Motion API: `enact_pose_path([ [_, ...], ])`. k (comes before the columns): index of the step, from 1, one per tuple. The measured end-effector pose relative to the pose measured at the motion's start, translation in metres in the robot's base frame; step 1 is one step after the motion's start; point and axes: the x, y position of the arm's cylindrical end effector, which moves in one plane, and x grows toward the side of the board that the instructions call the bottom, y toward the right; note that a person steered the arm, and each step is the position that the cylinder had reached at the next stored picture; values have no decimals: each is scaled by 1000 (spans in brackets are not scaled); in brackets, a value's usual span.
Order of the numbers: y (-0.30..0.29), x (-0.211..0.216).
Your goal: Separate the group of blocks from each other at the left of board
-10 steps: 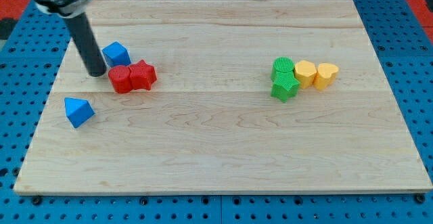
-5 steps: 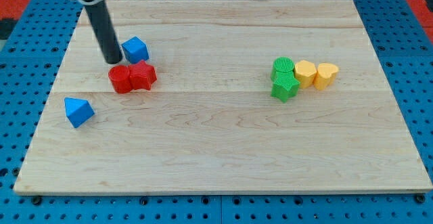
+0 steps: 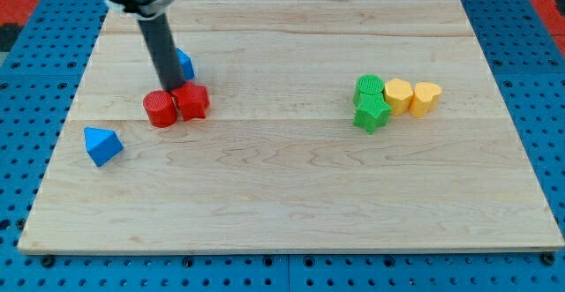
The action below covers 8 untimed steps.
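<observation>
My tip [image 3: 170,87] stands at the left of the board, right behind two red blocks. The red cylinder [image 3: 160,108] and the red star-shaped block [image 3: 192,101] sit side by side and touch. A blue block [image 3: 184,63] lies just behind my tip, to its right, and the rod hides part of it. A blue pyramid-like block [image 3: 101,145] lies apart, lower left of the red pair.
At the view's right stands a second cluster: a green cylinder [image 3: 369,86], a green star [image 3: 371,113], a yellow block [image 3: 398,94] and a yellow heart [image 3: 426,97], all touching. The wooden board [image 3: 291,204] lies on a blue pegboard.
My tip has moved right and slightly down, from left of the blue block to the top of the red pair. The blue block was pushed right, and the red pair shifted slightly.
</observation>
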Motion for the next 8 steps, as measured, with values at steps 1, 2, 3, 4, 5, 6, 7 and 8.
enact_pose_path([
  [1,1,0],
  [2,2,5],
  [3,3,23],
  [4,3,23],
  [5,-11,35],
  [6,1,38],
  [7,-17,38],
  [8,-19,45],
])
